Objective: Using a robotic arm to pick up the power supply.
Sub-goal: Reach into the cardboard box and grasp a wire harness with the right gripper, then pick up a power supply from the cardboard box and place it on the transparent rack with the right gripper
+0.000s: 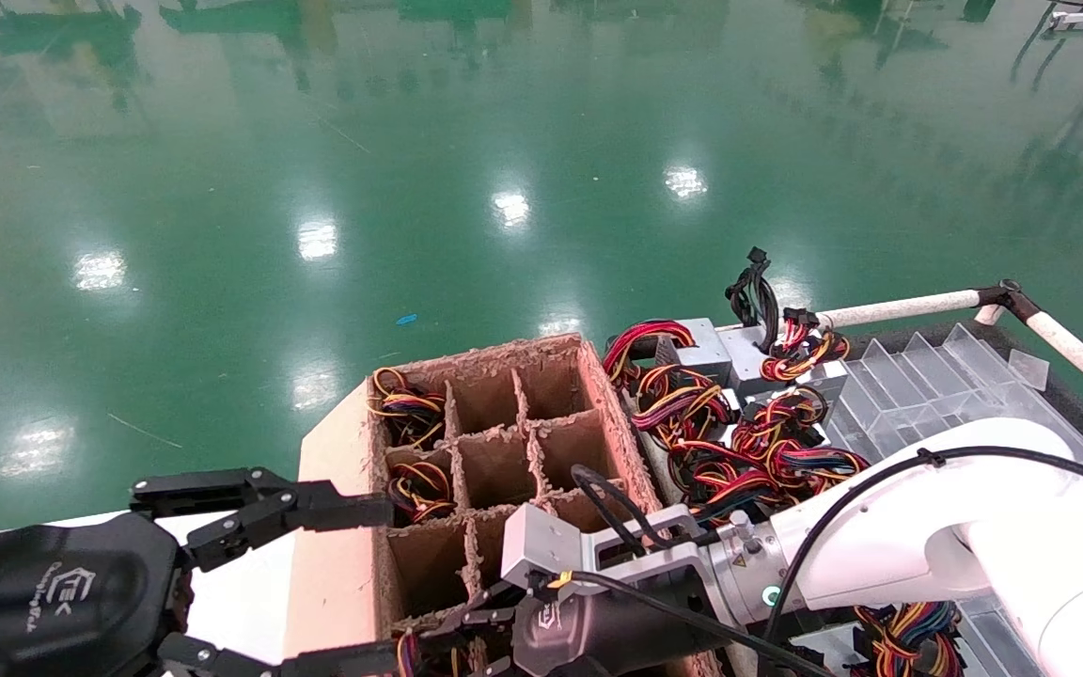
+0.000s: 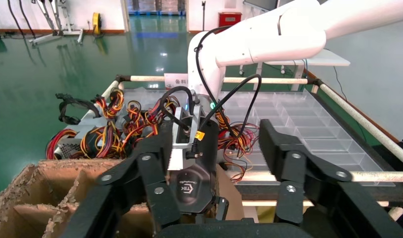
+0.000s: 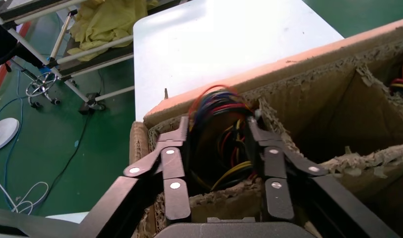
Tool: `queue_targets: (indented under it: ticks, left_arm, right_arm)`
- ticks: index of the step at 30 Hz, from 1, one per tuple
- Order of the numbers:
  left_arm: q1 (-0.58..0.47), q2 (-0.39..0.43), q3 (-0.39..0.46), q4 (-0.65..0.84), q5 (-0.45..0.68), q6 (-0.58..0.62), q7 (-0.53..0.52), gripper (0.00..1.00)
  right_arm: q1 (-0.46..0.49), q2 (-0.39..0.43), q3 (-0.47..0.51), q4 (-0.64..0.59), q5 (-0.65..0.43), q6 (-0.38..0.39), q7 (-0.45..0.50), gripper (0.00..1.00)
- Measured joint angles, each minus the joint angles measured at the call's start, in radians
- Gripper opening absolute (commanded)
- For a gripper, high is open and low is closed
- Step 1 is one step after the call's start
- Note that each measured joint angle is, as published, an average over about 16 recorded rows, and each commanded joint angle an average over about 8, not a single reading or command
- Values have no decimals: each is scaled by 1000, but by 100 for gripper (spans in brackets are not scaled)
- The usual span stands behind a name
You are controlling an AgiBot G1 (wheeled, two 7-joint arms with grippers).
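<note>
My right gripper (image 3: 218,124) reaches down into the front-left cell of the cardboard box (image 1: 603,400). Its fingers stand on either side of the power supply's looped red, yellow and black wires (image 3: 217,106), closing on the bundle. The metal body is hidden down in the cell. In the head view the robotic arm (image 1: 880,545) comes in from the right, and its gripper (image 1: 452,639) is at the picture's bottom edge over that cell. The left gripper (image 1: 353,583) hangs open just left of the box, holding nothing, and shows again in the left wrist view (image 2: 215,131).
Wire bundles fill two more cells (image 1: 410,414) in the box's left column. A pile of power supplies (image 1: 739,442) lies right of the box, next to a clear plastic tray (image 1: 927,385) and a white rail (image 1: 899,306). A white table (image 3: 214,44) lies left of the box.
</note>
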Motion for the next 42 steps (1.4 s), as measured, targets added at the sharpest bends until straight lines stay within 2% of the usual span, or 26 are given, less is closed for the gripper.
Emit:
queue_targets:
  ticks: [13,22,31,42]
  left_arm:
    - [0,0,0,0,0,0,0,100]
    - [0,0,0,0,0,0,0,100]
    - [0,0,0,0,0,0,0,100]
    - [0,0,0,0,0,0,0,100]
  right_arm:
    - [-6,15,-5,-37,39,-16,-23,0]
    - [-34,52,-2,4,120,-28,-11,0]
    - [-70,133,10,119,265,-32,25,0]
    - [-82,266,55,292,515,-29,70,0]
